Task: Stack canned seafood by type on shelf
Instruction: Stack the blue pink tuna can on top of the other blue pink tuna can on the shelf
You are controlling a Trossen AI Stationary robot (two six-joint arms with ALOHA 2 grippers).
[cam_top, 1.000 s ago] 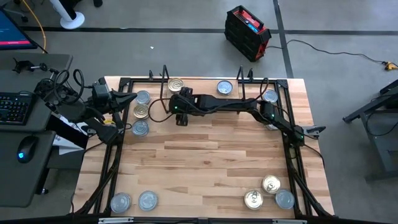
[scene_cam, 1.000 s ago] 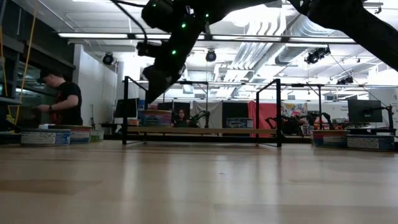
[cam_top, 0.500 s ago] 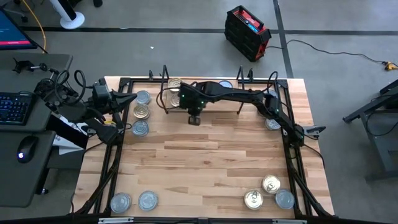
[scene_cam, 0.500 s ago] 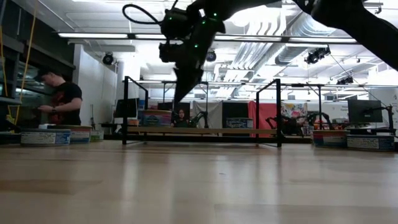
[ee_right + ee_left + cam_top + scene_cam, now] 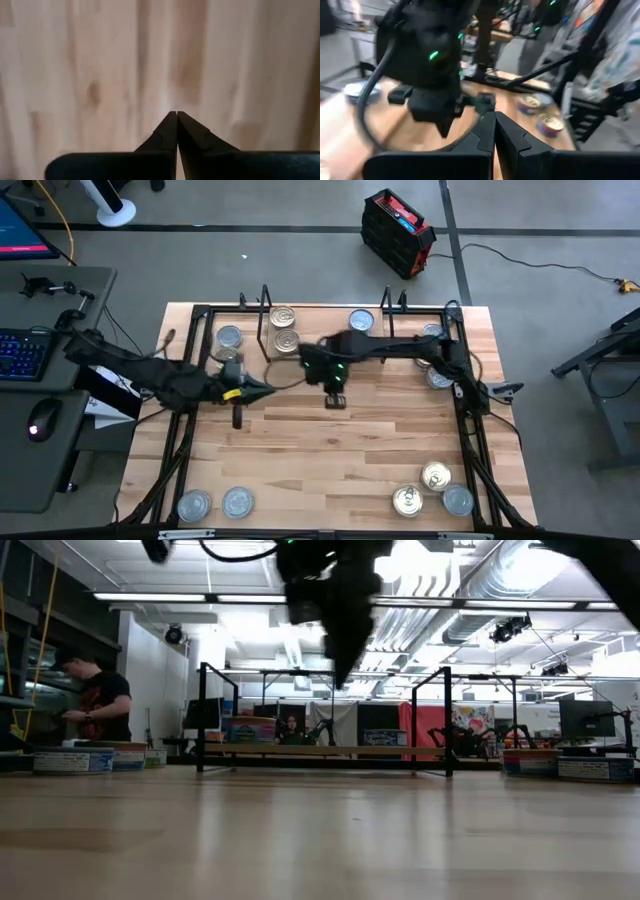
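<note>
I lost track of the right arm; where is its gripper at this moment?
In the high view the right gripper hangs shut and empty over bare tabletop, just in front of the shelf near its middle, to the right of the left gripper.

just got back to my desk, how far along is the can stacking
Early on. Done: the shelf holds gold tins at its left end and one silver-blue tin further right. In hand: nothing; the right gripper and left gripper are both shut and empty over bare tabletop. Left: silver tins at the near left corner, a mixed group near right, plus tins beside the shelf ends.
</note>
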